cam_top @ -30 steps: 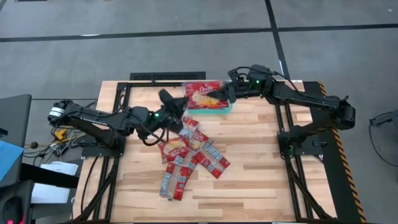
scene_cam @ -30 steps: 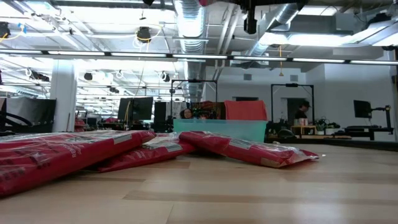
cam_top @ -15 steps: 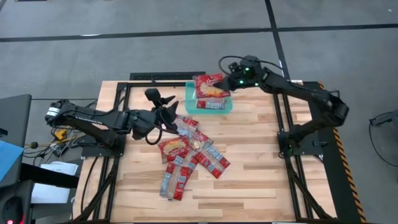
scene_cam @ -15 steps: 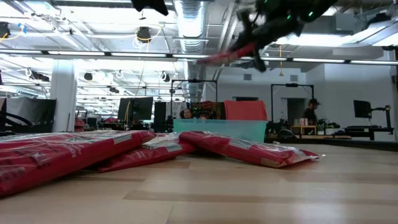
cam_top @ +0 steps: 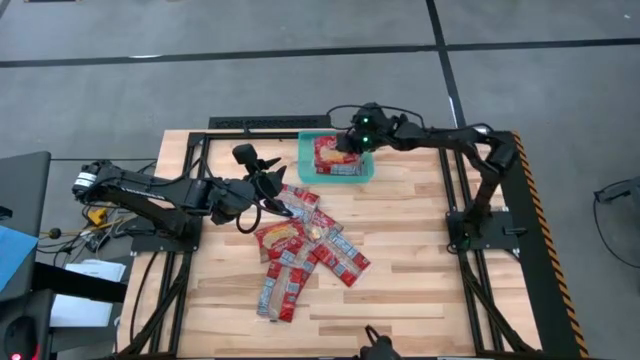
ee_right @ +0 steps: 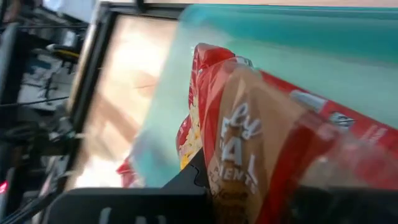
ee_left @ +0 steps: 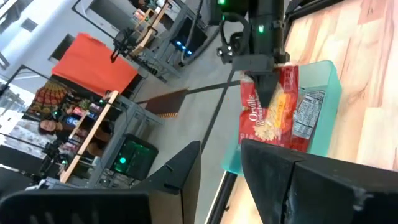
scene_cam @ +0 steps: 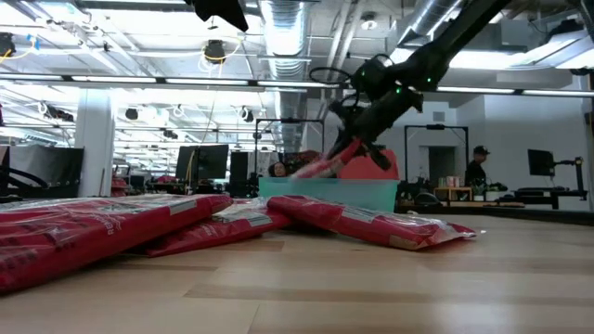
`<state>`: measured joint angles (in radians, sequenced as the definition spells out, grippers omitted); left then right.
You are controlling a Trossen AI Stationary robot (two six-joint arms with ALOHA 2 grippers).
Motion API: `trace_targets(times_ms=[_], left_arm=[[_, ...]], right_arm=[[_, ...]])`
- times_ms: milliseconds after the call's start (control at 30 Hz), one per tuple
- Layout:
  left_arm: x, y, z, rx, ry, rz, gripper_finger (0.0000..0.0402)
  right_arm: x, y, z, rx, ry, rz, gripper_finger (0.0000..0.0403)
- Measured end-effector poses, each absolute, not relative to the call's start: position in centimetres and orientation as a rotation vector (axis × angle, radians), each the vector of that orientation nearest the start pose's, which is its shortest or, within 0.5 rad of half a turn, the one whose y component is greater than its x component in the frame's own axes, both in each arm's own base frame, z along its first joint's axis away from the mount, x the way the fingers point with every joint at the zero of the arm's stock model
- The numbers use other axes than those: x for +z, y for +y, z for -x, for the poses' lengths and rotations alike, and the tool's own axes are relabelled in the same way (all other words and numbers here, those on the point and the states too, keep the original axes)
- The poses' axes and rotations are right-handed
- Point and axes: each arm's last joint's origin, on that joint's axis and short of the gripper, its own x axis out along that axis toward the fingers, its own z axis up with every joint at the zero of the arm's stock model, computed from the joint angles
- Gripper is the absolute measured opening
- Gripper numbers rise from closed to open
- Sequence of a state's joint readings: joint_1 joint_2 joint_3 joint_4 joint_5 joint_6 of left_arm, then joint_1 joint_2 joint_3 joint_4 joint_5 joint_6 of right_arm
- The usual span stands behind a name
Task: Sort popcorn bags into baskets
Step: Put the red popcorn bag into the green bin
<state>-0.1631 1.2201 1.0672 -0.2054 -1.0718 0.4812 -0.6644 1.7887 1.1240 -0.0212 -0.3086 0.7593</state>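
My right claw point(cam_top: 350, 143) has swung down over tray point(cam_top: 366, 176), gripping bag point(cam_top: 332, 154), now low above tray: drop imminent. Left claw point(cam_top: 262, 170) open, beside pile point(cam_top: 305, 250) on tabletop point(cam_top: 420, 260), near tray.

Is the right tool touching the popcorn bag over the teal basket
Touching. In the left wrist view the right tool presses onto the popcorn bag over the basket; its own wrist view shows the bag against its fingers.
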Motion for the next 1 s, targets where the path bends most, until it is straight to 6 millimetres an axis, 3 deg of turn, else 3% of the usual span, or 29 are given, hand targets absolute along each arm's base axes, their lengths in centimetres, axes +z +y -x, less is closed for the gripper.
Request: trace_targets(times_ms=[467, 833, 1000], left_arm=[[34.4, -1.7, -25.9, 0.785, 0.490, -0.606, 0.0107], [34.4, -1.7, -25.9, 0.781, 0.486, -0.598, 0.0107], [34.3, -1.7, -25.8, 0.781, 0.494, -0.594, 0.0107]], right_arm=[[18.6, -22.8, -29.8, -0.668, 0.570, -0.985, 0.0061], [18.3, -23.0, -29.1, -0.708, 0.637, -0.936, 0.0167], [19.6, -23.8, -28.7, -0.711, 0.720, -0.886, 0.0218]])
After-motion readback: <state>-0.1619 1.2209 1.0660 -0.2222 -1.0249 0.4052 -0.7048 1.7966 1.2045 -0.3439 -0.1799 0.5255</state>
